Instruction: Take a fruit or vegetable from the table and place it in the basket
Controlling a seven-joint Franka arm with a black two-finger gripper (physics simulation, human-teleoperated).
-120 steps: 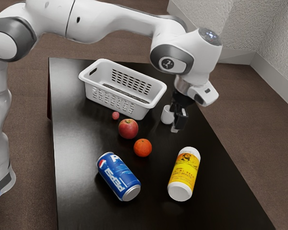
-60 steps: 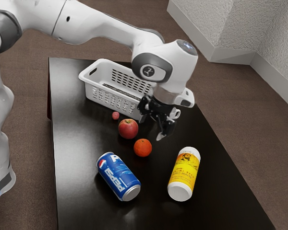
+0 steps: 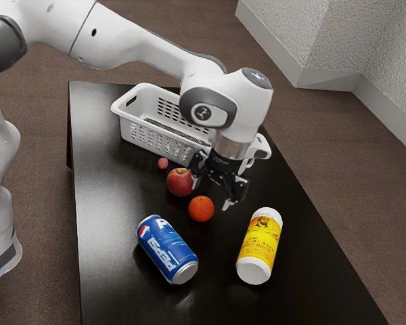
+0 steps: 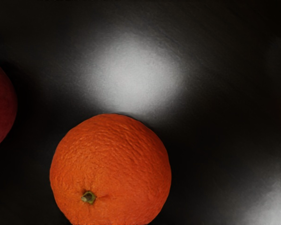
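The gripper (image 3: 212, 193) stands spread near the orange (image 3: 201, 209), which rests on the table (image 3: 108, 230); with the apple (image 3: 178, 182) at the orange's eleven o'clock in the exterior view, an off-centre descent could catch a finger on either fruit, or send the round orange rolling toward the can (image 3: 166, 249) at seven. Farther out at eleven, the basket (image 3: 127, 128) has its open top partly hidden by the arm, and the orange is outside it.

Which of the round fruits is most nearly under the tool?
The orange, with the green stem spot. In the wrist view it looms below the tool, while the red apple is mostly cut off; the small pink fruit sits nearer the basket.
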